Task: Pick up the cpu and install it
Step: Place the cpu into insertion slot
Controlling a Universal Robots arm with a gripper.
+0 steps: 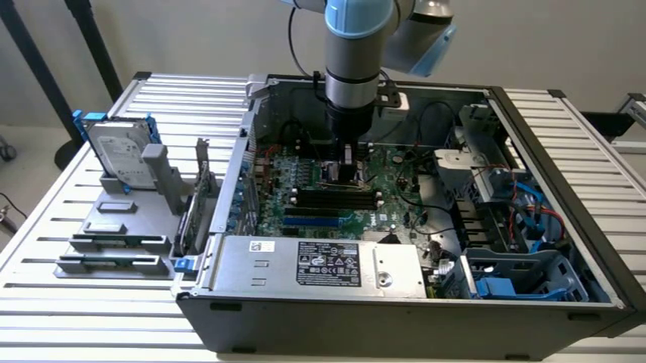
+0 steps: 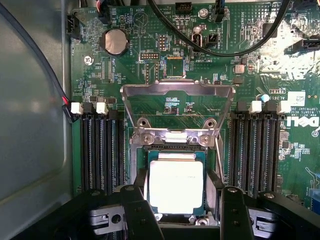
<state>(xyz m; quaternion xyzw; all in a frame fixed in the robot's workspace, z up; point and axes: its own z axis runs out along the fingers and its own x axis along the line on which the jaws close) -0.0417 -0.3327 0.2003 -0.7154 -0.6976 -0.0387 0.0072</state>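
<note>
The cpu (image 2: pixel 176 187), a small square chip with a bright silver top, lies level over the open socket on the green motherboard (image 2: pixel 125 65). My gripper (image 2: pixel 178 181) reaches straight down over it, and its dark fingertips (image 2: pixel 141 181) press against the chip's two opposite edges, so it is shut on the cpu. Just beyond the chip, the socket's metal load plate (image 2: pixel 177 92) is swung up and open. In the exterior view my gripper (image 1: pixel 343 175) is deep inside the open computer case (image 1: pixel 565 227), low over the middle of the board.
Black memory slots (image 2: pixel 100 150) flank the socket on both sides, and black cables (image 2: pixel 225 47) arc over the board. A power supply (image 1: pixel 323 265) fills the case front. On the exterior view's left stand a hard drive in a blue frame (image 1: pixel 119 155) and a grey fixture (image 1: pixel 111 253).
</note>
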